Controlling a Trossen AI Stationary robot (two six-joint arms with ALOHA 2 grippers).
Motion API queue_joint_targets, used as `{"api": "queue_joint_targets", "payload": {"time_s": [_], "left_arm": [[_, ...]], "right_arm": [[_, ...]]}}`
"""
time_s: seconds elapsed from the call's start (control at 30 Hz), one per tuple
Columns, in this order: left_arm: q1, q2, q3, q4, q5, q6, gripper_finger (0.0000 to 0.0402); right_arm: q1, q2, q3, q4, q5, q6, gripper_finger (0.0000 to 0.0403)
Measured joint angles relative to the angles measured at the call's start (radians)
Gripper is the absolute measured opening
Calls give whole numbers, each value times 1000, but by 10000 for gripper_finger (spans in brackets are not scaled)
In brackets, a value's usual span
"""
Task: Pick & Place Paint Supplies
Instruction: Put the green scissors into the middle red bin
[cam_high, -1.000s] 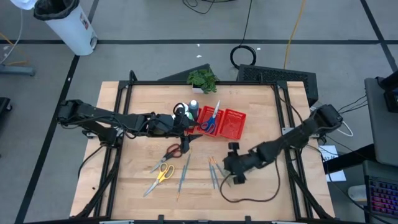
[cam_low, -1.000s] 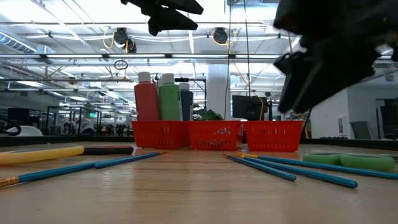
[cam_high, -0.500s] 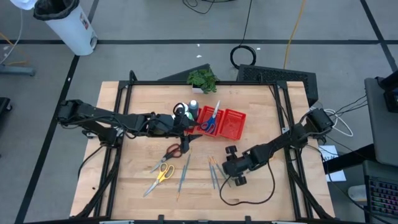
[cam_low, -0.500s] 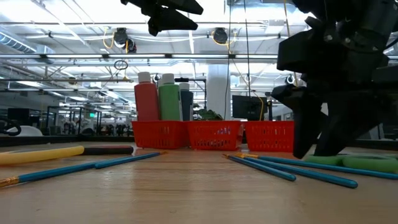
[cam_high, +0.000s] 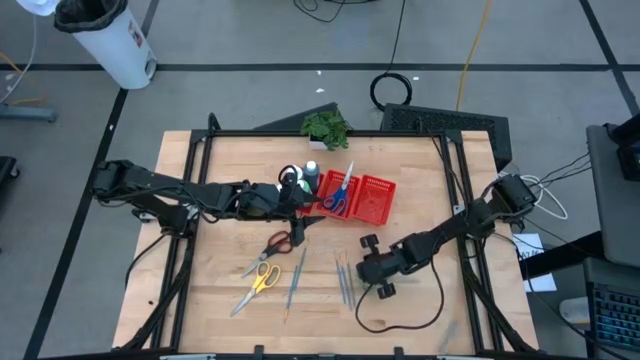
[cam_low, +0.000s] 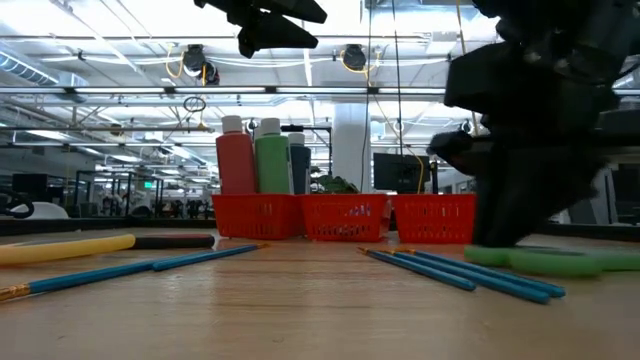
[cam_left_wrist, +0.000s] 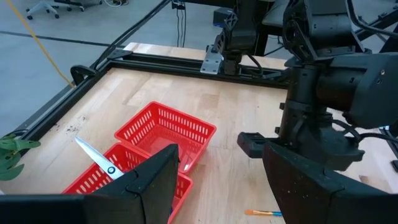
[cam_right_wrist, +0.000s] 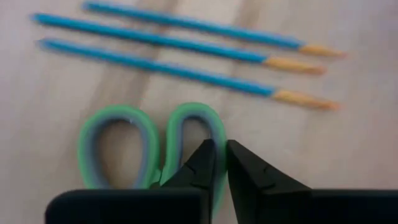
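Note:
Green-handled scissors (cam_right_wrist: 118, 146) lie flat on the table, beside three blue brushes (cam_right_wrist: 186, 46). My right gripper (cam_right_wrist: 221, 163) is down on them near the table's front middle (cam_high: 368, 272), shut on one handle loop. My left gripper (cam_left_wrist: 214, 186) hangs open and empty above the table, by the left end of the red mesh tray (cam_high: 372, 198). That tray holds paint bottles (cam_high: 308, 178) and blue scissors (cam_high: 340, 195). Red scissors (cam_high: 280, 241), yellow scissors (cam_high: 262, 278) and two more brushes lie on the wood. My right gripper pinches the rim of one green handle loop (cam_right_wrist: 219, 134) between its two fingers. One fingertip (cam_right_wrist: 205, 155) stands in the loop's hole and the other outside it. The fingers come from above, pointing down. The scissors lie flat on the table (cam_low: 560, 262).
A small potted plant (cam_high: 325, 127) stands at the table's far edge. A black frame (cam_high: 190, 200) runs round the tabletop. Bare wood lies to the right of the tray and at the near left.
My right gripper has come down to the tabletop at the green scissors and has shut its fingers on a handle loop. The scissors stay on the table.

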Motion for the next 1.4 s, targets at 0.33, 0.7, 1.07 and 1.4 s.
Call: {"api": "queue_joint_targets", "payload": {"time_s": [0.33, 0.7, 1.07, 1.4], "left_arm": [[0, 0, 0, 0, 0, 0, 241], [0, 0, 0, 0, 0, -2, 241], [0, 66, 0, 39, 60, -174, 241], [-2, 231, 0, 344, 212, -204, 241]], "right_arm": [[9, -108, 0, 54, 79, -53, 8], [83, -231, 1, 99, 187, -88, 8], [116, -251, 2, 190, 364, -300, 8], [78, -251, 2, 266, 687, -520, 8]]}}
